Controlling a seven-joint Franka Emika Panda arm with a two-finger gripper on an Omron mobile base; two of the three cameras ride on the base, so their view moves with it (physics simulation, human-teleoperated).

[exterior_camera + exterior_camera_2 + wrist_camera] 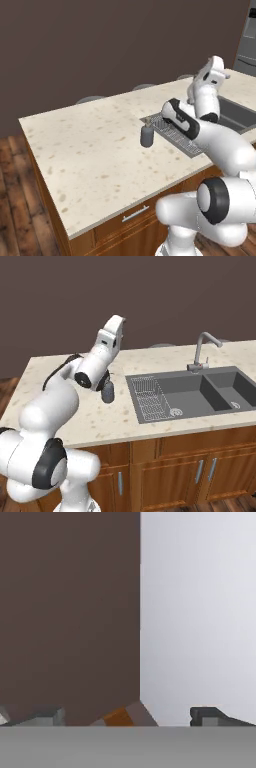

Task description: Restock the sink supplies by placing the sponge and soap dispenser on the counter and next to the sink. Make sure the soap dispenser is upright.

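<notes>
The soap dispenser (147, 135), a small dark grey-blue bottle with a thin pump, stands upright on the beige speckled counter (90, 150) just left of the sink (237, 116). In the right base view the dispenser (108, 392) is partly behind my forearm, close to the sink (200, 391) and its wire rack (150, 398). My gripper (127, 718) is open with nothing between its fingertips (209, 716). It is raised well above the counter and faces the walls. The hand (213, 70) is high above the sink's left end. The sponge is out of view.
A curved metal faucet (203, 350) rises behind the sink. Rounded stool tops (90, 99) show past the counter's far edge. A grey appliance (247, 45) stands at the far right. Wide bare countertop stretches left of the dispenser. Wooden cabinets (200, 471) sit below.
</notes>
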